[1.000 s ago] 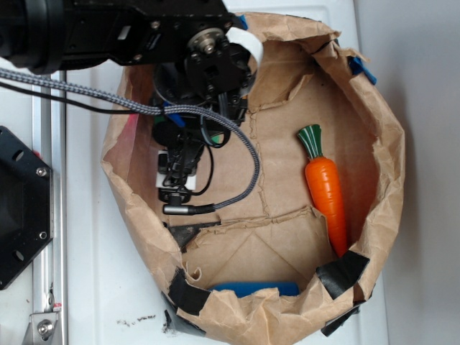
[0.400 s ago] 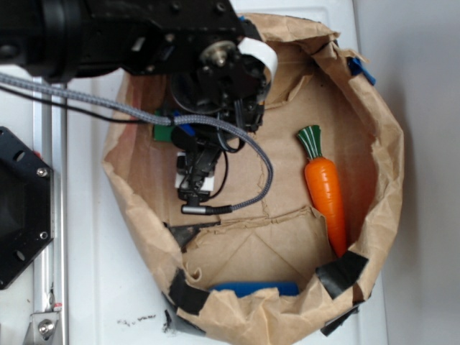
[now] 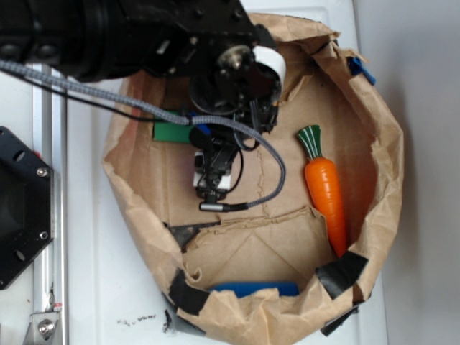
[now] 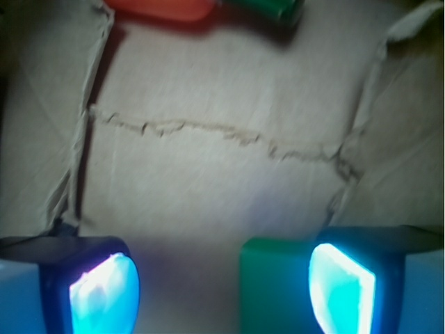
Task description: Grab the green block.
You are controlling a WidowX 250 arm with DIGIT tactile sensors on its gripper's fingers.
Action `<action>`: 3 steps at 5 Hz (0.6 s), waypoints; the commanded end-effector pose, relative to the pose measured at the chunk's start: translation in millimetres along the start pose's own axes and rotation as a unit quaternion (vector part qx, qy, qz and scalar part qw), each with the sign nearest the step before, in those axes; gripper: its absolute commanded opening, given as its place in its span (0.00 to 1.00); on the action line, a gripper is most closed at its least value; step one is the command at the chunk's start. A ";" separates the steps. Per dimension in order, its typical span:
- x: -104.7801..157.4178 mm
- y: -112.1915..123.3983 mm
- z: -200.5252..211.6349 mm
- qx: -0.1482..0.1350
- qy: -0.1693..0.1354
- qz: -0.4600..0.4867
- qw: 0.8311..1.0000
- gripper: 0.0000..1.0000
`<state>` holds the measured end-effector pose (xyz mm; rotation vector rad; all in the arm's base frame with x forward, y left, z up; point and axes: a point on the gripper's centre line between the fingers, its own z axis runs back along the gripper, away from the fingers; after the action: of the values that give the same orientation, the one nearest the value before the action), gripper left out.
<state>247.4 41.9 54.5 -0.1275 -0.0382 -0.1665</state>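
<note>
White tabletop (image 3: 100, 287) is lying under a crumpled brown paper bag (image 3: 374, 144) that is opened out flat like a shallow basin, its rim patched with black tape. Inside it, toward the upper left in the exterior view, a flat bright-green rectangular block (image 3: 170, 132) is resting on the paper floor, its right end hidden beneath the black robot arm (image 3: 144, 36) that is reaching in from the upper left. The arm's black gripper (image 3: 214, 176) is hanging over the bag floor just right of and below the block's visible part, with a braided grey cable (image 3: 273, 172) looping around it.

In the wrist view the gripper (image 4: 222, 292) is standing spread apart, its two glowing blue pads (image 4: 104, 296) well separated and nothing caught between them; the green block (image 4: 274, 285) is sitting just inside the right-hand pad, partly behind it, while the left pad is staying clear of it.

An orange plastic toy carrot with a striped green top (image 3: 327, 190) is lying along the right side of the bag, well apart from the block. A blue object (image 3: 255, 289) is peeking out at the bag's lower edge, mostly hidden by the paper wall.
</note>
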 end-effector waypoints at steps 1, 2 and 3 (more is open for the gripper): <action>18.1 13.8 -2.4 0.041 -0.013 -0.005 0.999 1.00; 20.6 17.9 -5.6 0.045 -0.002 0.007 0.999 1.00; 18.8 15.1 -7.3 0.075 -0.002 0.005 0.997 1.00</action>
<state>264.0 55.9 33.2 0.0039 -0.0053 -0.1385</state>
